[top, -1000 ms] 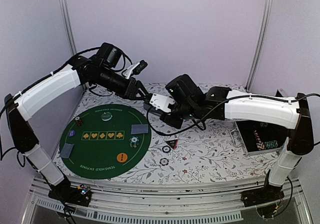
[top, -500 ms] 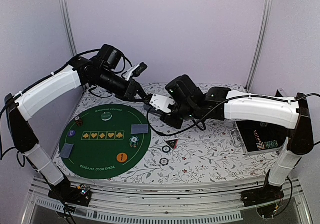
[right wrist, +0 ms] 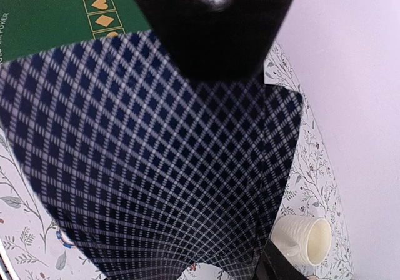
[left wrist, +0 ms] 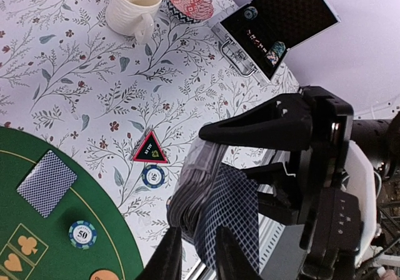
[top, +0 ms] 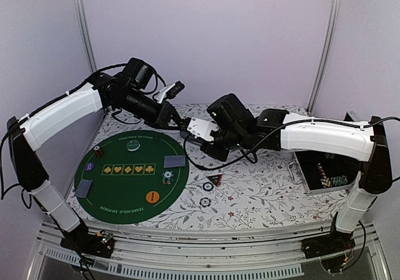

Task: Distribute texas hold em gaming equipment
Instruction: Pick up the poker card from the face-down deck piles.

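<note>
right hand [left wrist: 219, 158] around lattice-backed cards [left wrist: 187, 195]

A splayed deck [left wrist: 199, 195] of blue-checked cards is hanging above the counter [left wrist: 81, 80]. Two cards [top: 175, 160], a chip [left wrist: 82, 234], orange button [top: 152, 197] and clear disc [top: 133, 145] are lying on the green mat [top: 125, 189]. The triangular marker [left wrist: 150, 149] is lying off the mat, near another chip [left wrist: 152, 175].

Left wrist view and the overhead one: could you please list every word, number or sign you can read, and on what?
"50": chip on the green mat.
"TEXAS HOLD EM POKER": mat's rim, overhead view.
Spade, heart, diamond, club signs: mat.
Triangular marker, case contents: too small to read.
</note>
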